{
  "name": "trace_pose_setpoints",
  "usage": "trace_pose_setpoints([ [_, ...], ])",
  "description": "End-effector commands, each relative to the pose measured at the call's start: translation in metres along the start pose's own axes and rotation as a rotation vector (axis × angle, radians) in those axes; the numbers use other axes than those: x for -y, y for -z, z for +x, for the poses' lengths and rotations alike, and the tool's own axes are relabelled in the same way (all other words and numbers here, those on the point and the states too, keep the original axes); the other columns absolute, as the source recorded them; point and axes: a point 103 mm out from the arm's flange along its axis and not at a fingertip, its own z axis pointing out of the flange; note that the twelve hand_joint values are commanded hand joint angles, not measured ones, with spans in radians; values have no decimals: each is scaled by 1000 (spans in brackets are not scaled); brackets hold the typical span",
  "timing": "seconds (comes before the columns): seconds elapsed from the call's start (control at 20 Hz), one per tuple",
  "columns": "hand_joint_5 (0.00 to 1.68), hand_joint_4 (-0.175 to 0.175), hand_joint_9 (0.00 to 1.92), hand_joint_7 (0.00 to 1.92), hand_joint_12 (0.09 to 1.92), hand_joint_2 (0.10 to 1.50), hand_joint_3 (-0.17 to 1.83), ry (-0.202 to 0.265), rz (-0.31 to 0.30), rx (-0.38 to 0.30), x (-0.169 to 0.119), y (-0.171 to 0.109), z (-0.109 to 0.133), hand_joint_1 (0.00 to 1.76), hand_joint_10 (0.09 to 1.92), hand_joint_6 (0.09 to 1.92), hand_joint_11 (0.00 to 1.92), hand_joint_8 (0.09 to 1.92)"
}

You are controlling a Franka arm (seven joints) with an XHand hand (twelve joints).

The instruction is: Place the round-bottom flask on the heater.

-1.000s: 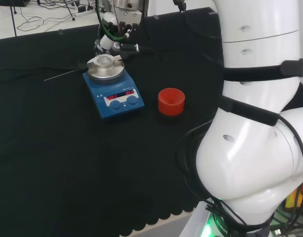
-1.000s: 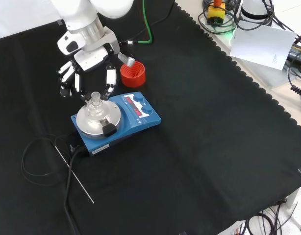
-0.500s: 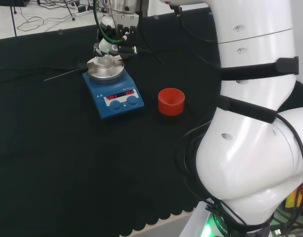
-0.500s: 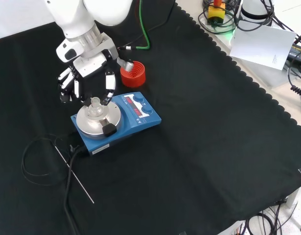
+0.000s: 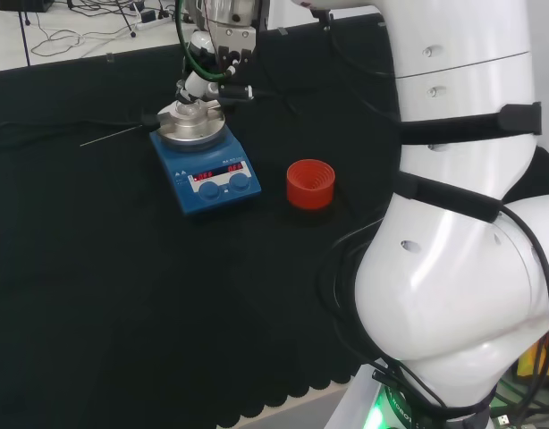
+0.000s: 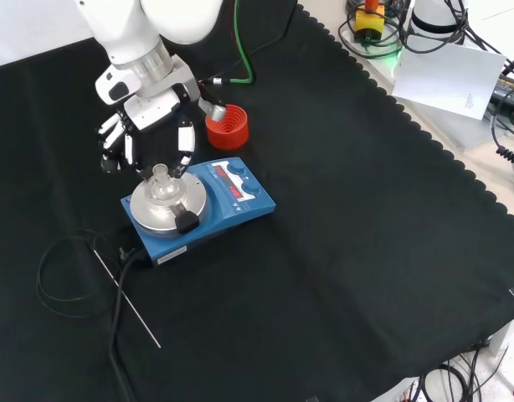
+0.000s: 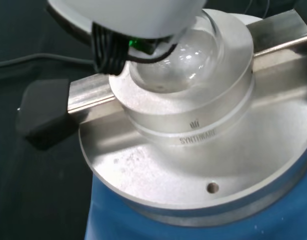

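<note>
Sits in the heater's [image 6: 197, 209] metal cup: round-bottom flask [image 6: 161, 178], held steady; fingers [image 6: 183, 146] at its neck, still holding on.

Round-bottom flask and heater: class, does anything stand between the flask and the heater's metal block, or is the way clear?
Nothing visible does. The round-bottom flask already sits in the metal block on the blue heater, bulb in the hollow, neck upright. The hand is still at the neck, fingers around it, holding it.
</note>
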Motion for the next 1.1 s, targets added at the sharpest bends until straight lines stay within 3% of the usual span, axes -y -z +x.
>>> trace_pose_setpoints([
  [0.05,978,-7,388,193,1434,701,581,14,-15,-1,1,4,3,1017,716,873,41,706],
  [0.1,900,-41,361,170,1432,663,607,16,-9,0,1,4,3,993,724,871,22,705],
  [0.2,755,-64,321,129,1415,615,639,17,-10,5,3,4,3,969,732,860,5,702],
  [0.35,656,-66,295,103,1391,588,645,16,-6,7,7,4,2,958,733,838,0,698],
  [0.7,627,-64,284,92,1368,575,639,-2,-39,4,29,16,-6,956,733,819,0,694],
  [1.1,576,-65,284,90,1360,577,636,-17,-110,15,83,44,-13,950,733,789,0,692],
])
